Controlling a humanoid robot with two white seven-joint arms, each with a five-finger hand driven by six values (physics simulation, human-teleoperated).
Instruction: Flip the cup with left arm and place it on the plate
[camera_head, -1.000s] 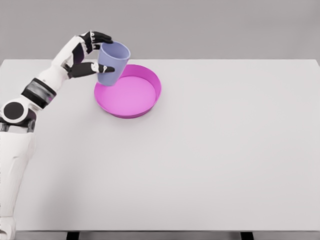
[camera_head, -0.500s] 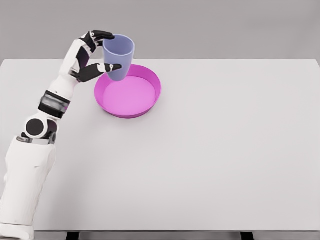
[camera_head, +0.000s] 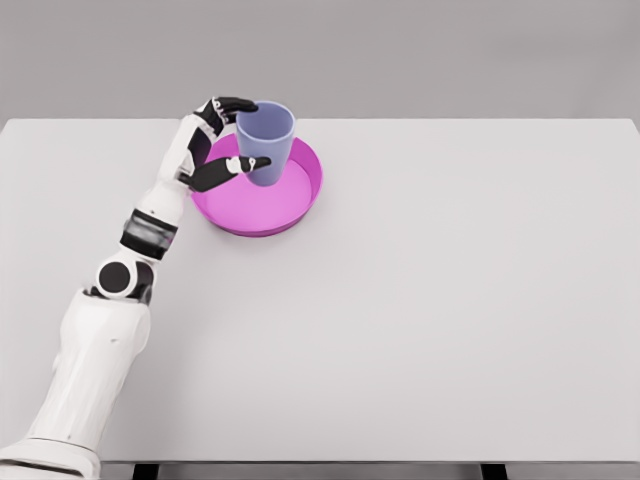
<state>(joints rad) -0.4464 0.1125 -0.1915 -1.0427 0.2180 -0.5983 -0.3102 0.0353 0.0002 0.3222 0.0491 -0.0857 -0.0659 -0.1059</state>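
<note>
A lavender-blue cup (camera_head: 267, 140) stands mouth up in the grasp of my left hand (camera_head: 232, 135), over the inside of the magenta plate (camera_head: 300, 205). Dark fingers wrap the cup's left side near the rim, and the thumb (camera_head: 228, 170) crosses its lower front. The cup's base is close to the plate's floor; whether it touches I cannot tell. The plate is a shallow round dish on the white table, back left of centre. My left arm reaches in from the lower left. The right arm is not visible.
The white table (camera_head: 430, 300) spans the whole view, its far edge just behind the plate and its front edge at the bottom of the picture. A grey wall lies behind it.
My left hand has carried the cup to the right and down, from above the plate's left rim to over its inside. The cup went from tilted to upright.
</note>
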